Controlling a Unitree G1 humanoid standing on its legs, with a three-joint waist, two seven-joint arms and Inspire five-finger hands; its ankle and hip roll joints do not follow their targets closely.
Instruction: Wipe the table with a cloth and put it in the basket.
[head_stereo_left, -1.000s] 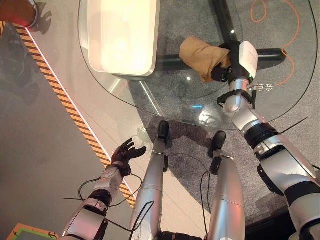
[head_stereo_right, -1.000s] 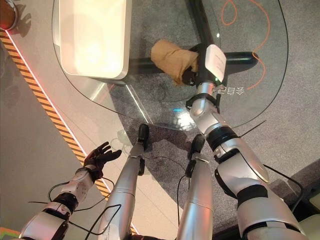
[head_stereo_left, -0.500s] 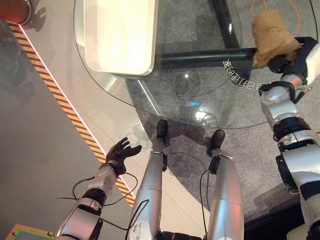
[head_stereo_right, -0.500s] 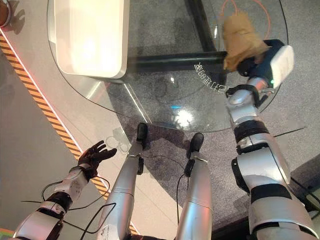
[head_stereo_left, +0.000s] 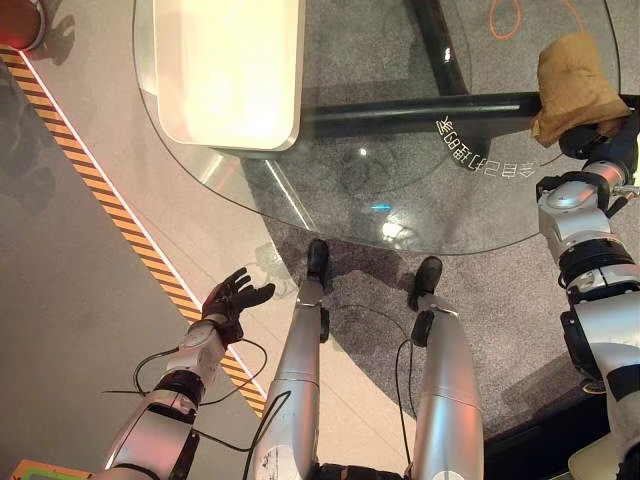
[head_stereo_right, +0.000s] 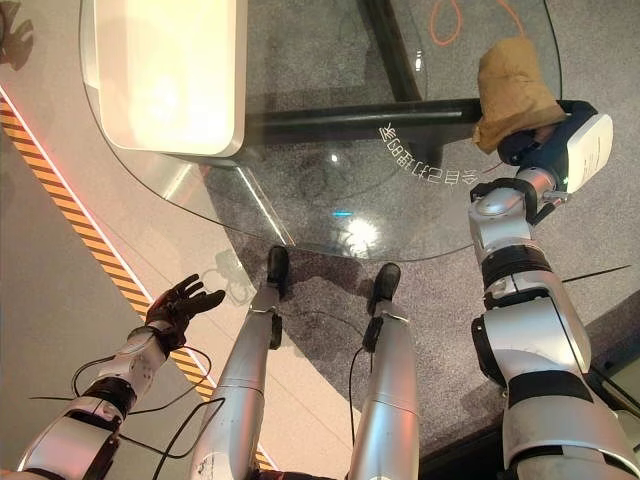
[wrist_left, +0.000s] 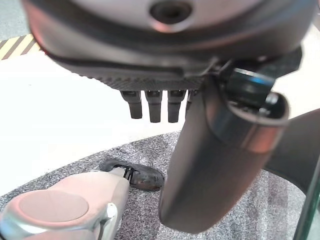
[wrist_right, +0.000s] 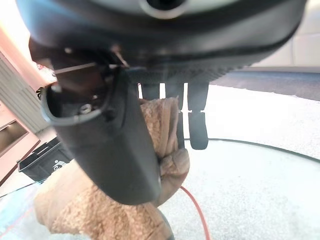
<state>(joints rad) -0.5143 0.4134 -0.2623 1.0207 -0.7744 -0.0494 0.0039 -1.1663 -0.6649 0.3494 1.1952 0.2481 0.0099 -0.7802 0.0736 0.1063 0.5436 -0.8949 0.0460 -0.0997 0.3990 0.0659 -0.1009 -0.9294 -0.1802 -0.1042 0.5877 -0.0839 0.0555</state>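
Note:
A tan cloth (head_stereo_left: 573, 85) is bunched at the right rim of the round glass table (head_stereo_left: 400, 175). My right hand (head_stereo_left: 603, 140) is shut on it from the near side. In the right wrist view the cloth (wrist_right: 90, 210) is pinched between the thumb and the fingers (wrist_right: 197, 125). I cannot tell whether the cloth touches the glass. A white oblong basket (head_stereo_left: 297, 100) stands on the table's far left part. My left hand (head_stereo_left: 232, 298) hangs open over the floor, just in front of the table's near left edge, and its fingers (wrist_left: 152, 107) are straight in the left wrist view.
Black table legs (head_stereo_left: 440, 105) cross under the glass. An orange cable (head_stereo_left: 505, 15) loops within the table's outline. A yellow-black striped tape line (head_stereo_left: 110, 195) runs along the floor at the left. A black bin (wrist_right: 45, 160) stands on the floor past the cloth.
My right hand has carried the cloth from the table's middle across to its right rim. The left hand has barely moved. The camera has shifted a little.

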